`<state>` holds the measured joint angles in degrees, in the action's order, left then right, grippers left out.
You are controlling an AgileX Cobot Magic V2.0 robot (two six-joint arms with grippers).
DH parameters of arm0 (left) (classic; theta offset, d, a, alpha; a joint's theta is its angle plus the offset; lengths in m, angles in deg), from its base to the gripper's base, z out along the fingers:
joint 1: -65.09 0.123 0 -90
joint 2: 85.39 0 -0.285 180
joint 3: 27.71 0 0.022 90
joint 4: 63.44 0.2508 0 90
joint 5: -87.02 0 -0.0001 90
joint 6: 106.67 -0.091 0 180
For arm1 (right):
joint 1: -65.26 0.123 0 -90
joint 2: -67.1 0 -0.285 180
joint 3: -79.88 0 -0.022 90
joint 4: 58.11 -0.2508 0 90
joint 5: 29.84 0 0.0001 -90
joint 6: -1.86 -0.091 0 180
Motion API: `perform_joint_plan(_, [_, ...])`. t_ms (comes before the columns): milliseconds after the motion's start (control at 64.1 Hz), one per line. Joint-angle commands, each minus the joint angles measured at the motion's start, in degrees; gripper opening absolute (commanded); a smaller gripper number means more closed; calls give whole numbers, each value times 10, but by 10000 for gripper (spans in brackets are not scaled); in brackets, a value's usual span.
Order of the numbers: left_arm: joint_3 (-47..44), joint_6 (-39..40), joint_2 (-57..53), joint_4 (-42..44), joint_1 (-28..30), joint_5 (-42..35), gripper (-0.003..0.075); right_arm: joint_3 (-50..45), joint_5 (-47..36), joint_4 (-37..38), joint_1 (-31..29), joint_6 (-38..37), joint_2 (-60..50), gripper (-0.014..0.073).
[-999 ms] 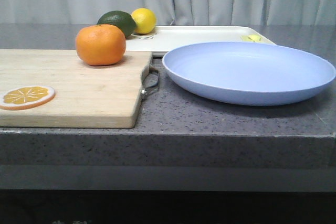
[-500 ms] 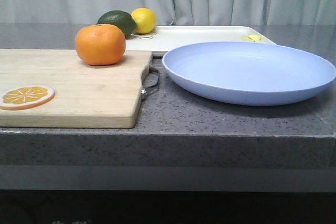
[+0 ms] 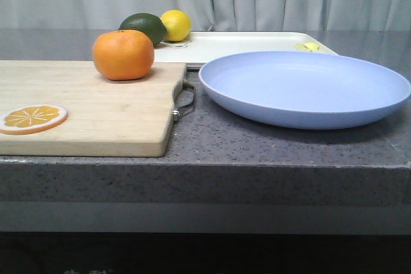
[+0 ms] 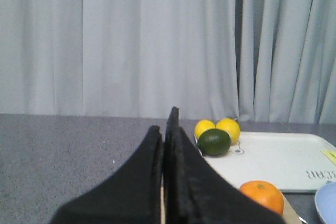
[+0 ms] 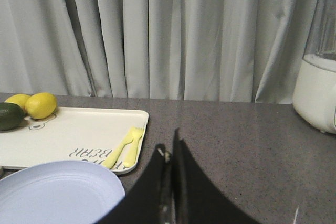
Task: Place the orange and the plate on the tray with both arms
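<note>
The orange (image 3: 123,54) sits on the wooden cutting board (image 3: 96,110) at the left; it also shows in the left wrist view (image 4: 262,196). The pale lavender-blue plate (image 3: 305,88) lies on the counter at the right, and its edge shows in the right wrist view (image 5: 58,192). The cream-white tray (image 3: 237,46) lies behind both, also in the wrist views (image 4: 278,158) (image 5: 68,135). My left gripper (image 4: 164,129) is shut and empty, back from the orange. My right gripper (image 5: 169,148) is shut and empty, beside the plate. Neither gripper shows in the front view.
A dark green fruit (image 3: 144,28) and a yellow lemon (image 3: 175,25) sit at the tray's far left. A yellow fork (image 5: 123,148) lies on the tray's right end. An orange slice disc (image 3: 32,119) lies on the board. A white appliance (image 5: 317,82) stands at the right.
</note>
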<state>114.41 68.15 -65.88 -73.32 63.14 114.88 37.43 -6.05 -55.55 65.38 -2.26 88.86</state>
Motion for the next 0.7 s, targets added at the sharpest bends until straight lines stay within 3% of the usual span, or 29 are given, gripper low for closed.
perform_joint_plan(0, [54, -1, 49, -2, 1, 23, -17, 44, 0, 11, 0, 0, 46, -68])
perform_joint_plan(562, [20, -1, 160, -3, 1, 30, -16, 52, 100, 11, 0, 1, 184, -62])
perform_joint_plan(640, [20, -1, 171, -2, 1, 29, 12, 52, 104, 11, 0, 3, 199, 13])
perform_joint_plan(687, [20, -1, 178, 1, 1, 26, 69, 52, 105, 10, 0, 6, 206, 115])
